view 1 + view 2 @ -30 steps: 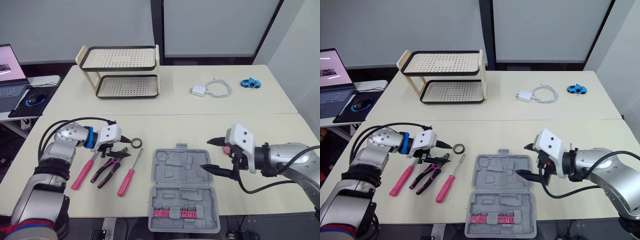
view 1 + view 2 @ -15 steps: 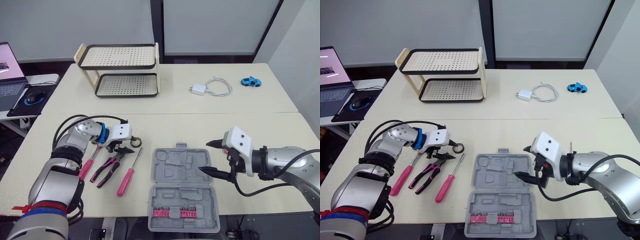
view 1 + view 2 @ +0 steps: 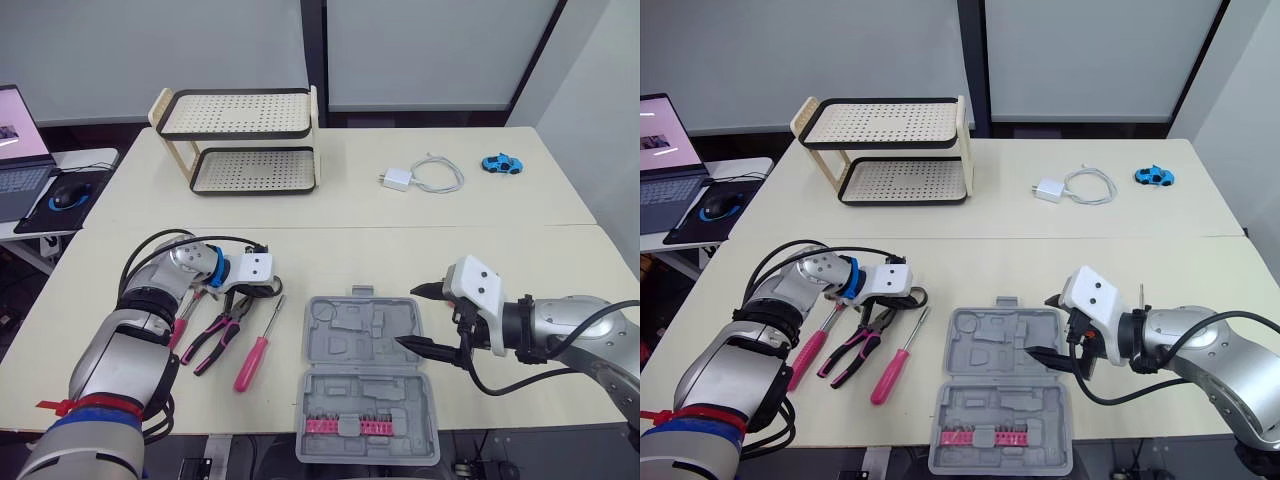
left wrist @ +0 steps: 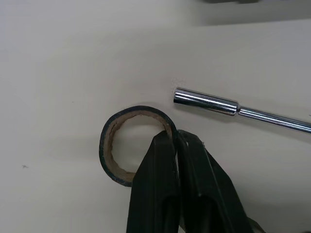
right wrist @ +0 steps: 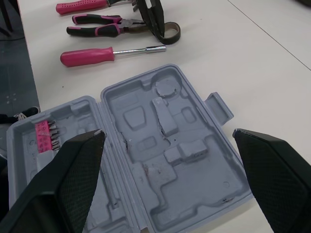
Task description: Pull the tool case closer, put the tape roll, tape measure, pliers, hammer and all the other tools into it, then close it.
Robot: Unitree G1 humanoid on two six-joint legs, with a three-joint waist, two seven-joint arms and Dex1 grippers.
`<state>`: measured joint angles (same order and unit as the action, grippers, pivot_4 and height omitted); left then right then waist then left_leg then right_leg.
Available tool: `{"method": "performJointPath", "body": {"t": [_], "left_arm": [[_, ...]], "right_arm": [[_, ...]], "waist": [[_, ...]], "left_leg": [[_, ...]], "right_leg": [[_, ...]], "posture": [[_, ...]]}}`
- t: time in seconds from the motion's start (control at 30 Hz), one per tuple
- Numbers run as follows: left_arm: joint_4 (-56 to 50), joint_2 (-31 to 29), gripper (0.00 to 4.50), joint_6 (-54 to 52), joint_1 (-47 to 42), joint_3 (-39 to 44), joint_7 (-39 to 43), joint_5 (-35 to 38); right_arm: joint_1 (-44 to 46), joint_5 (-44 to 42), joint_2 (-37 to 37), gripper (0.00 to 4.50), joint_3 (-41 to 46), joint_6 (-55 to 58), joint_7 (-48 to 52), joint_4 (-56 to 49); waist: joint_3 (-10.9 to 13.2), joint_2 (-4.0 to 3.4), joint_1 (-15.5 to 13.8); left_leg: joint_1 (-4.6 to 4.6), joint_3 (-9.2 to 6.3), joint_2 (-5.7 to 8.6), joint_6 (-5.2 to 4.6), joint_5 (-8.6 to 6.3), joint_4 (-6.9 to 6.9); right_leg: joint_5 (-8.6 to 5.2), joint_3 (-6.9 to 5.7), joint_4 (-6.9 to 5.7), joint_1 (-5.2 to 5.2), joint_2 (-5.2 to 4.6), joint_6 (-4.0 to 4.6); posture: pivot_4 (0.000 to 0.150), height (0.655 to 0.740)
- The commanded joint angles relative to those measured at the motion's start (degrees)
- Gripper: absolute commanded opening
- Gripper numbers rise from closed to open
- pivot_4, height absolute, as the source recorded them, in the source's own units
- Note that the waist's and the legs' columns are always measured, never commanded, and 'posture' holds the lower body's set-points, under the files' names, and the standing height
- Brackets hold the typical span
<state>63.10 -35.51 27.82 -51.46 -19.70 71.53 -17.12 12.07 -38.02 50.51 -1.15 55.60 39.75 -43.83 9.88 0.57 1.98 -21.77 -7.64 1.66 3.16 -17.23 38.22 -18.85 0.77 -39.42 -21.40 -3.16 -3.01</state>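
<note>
The tape roll [image 4: 103,145] lies on the table just left of the open tool case [image 3: 345,330], beside the metal tip of the pink-handled driver [image 3: 258,345]. 1 second ago the left gripper [image 4: 176,136] hung open over the pliers [image 3: 215,335], short of the roll. It has since reached across and pinched down: its 2 black fingers now meet on the near wall of the ring, 1 tip inside and 1 outside. Whether the roll has left the tabletop I cannot tell.

The right gripper [image 5: 167,131] has crept slightly further over the right half of the case. Its fingers are spread wide and grasp nothing.

The case has not moved. It sits flat at the near edge of the table, both halves up, its moulded pockets bare except for the strip of pink bits [image 3: 345,427] in the near half.

So the grasp on the 1st tool looks made, and packing seems only just begun. The next move should be a lift and a short carry right to a pocket. The hold is on a thin wall, so the roll could swing or slip.

The pliers, the driver and another pink-handled tool [image 3: 178,325], its head hidden, wait left of the case. The 2-tier rack [image 3: 240,140] stands well behind.
</note>
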Motion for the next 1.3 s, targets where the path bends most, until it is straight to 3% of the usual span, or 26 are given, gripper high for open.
{"method": "performJointPath", "body": {"t": [0.03,0.33,0.67,0.9,1.23,1.3], "left_arm": [[0.59,0.26,0.02,0.51,-0.43,-0.39,-1.95,-1.05],[-0.77,0.47,0.02,-1.08,-1.75,2.71,-0.63,2.9],[1.45,1.45,0.02,-3.17,-0.98,2.48,-2.59,1.52],[2.15,1.12,1.96,-0.82,-1.19,1.66,-2.19,0.81],[4.39,1.97,1.96,0.58,-1.47,0.45,-5.83,-2.08],[4.91,2.14,1.58,0.58,-1.56,0.19,-6.96,-2.76]], "right_arm": [[0.31,-1.23,0.26,4.5,1.83,0.09,-0.37,-2.22],[0.25,-2.18,0.48,4.5,2.06,0.18,-1.39,-2.23],[0.9,-1.8,0.19,4.5,1.33,-0.23,-1.47,-1.44],[0.83,-2.07,0.16,4.5,1.58,0.12,-1.76,-1.71],[0.79,-2.55,0.12,4.5,1.83,0.47,-2.29,-2.16],[0.8,-2.77,0.14,4.5,1.94,0.57,-2.45,-2.29]], "waist": [[0.0,0.0,-0.02],[0.0,0.01,-0.05],[0.0,0.02,0.01],[0.01,0.04,0.0],[0.01,0.04,-0.02],[0.01,0.04,-0.01]], "left_leg": [[0.01,0.0,0.0,-0.01,0.0,0.0],[-0.05,-0.02,0.02,-0.08,-0.03,0.21],[-0.05,-0.02,0.02,-0.08,-0.03,0.24],[-0.06,-0.01,0.03,-0.07,-0.03,0.28],[-0.07,-0.01,0.04,-0.1,-0.04,0.46],[-0.06,-0.02,0.04,-0.1,-0.04,0.48]], "right_leg": [[0.0,0.0,-0.03,0.0,0.0,0.0],[0.0,-0.05,-0.19,0.0,0.0,0.0],[0.0,-0.08,-0.25,-0.01,0.01,0.0],[0.0,-0.09,-0.31,-0.03,0.01,0.0],[0.0,-0.08,-0.46,-0.02,0.01,0.0],[0.0,-0.08,-0.48,-0.02,0.01,0.0]], "posture": [[0.15,0.74],[0.15,0.74],[0.15,0.74],[0.15,0.74],[0.15,0.74],[0.15,0.74]]}}
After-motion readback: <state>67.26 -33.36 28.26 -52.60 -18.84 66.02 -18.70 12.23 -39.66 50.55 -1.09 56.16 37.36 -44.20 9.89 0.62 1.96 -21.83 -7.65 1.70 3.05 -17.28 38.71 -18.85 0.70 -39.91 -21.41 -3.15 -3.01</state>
